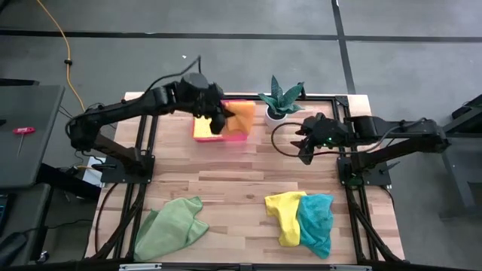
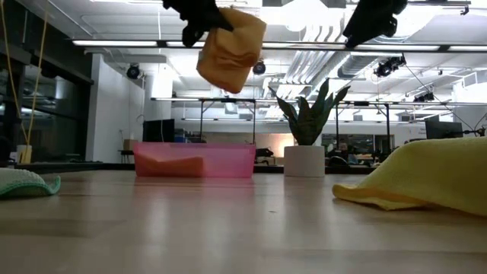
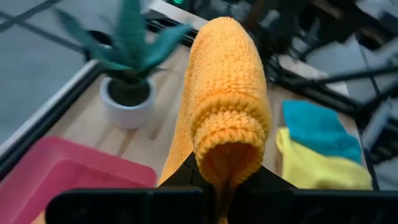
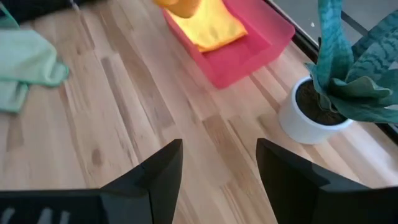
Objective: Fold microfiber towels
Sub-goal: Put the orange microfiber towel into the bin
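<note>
My left gripper is shut on a folded orange towel and holds it in the air over the pink tray; the towel also shows in the low view and the left wrist view. A folded yellow towel lies in the tray. A light green towel lies crumpled at the near left. A yellow towel and a teal towel lie side by side at the near right. My right gripper is open and empty above the table, near the plant. My left gripper pinches the folded orange towel at one rolled end between its two fingers, several layers together. The towel juts out forward past the fingertips and hangs in a bundle, lifted clear of the tray.
A potted plant in a white pot stands just right of the tray, between the two grippers. Bare wooden tabletop lies in the middle, between the tray and the loose towels.
</note>
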Motion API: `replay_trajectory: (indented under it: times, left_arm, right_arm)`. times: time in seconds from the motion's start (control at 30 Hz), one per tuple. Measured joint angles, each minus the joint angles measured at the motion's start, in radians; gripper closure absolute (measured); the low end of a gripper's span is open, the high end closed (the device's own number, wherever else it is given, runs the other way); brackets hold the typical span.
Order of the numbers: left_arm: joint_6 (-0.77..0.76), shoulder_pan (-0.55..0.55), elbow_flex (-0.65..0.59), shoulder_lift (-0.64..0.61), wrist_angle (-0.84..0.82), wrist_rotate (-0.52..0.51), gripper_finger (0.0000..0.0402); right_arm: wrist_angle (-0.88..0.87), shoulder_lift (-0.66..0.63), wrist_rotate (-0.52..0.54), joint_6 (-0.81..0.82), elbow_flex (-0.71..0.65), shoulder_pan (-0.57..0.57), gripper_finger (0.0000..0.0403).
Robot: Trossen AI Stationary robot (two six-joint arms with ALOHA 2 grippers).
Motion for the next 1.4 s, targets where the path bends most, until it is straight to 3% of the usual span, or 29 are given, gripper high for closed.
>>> replay_trajectory:
  times: [0.53, 1.23, 1.4]
  left_arm:
    - [-0.069, 0.135, 0.000, 0.042, -0.009, -0.004, 0.0399]
    - [-0.068, 0.144, 0.000, 0.041, -0.004, -0.004, 0.0398]
    - [-0.097, 0.150, -0.038, 0.044, 0.102, -0.002, 0.0398]
  right_arm:
    - [0.075, -0.032, 0.001, 0.002, -0.068, -0.045, 0.0206]
    - [0.073, -0.032, 0.001, 0.147, -0.068, -0.065, 0.0206]
    - [0.072, -0.032, 0.001, 0.186, -0.068, -0.065, 0.0206]
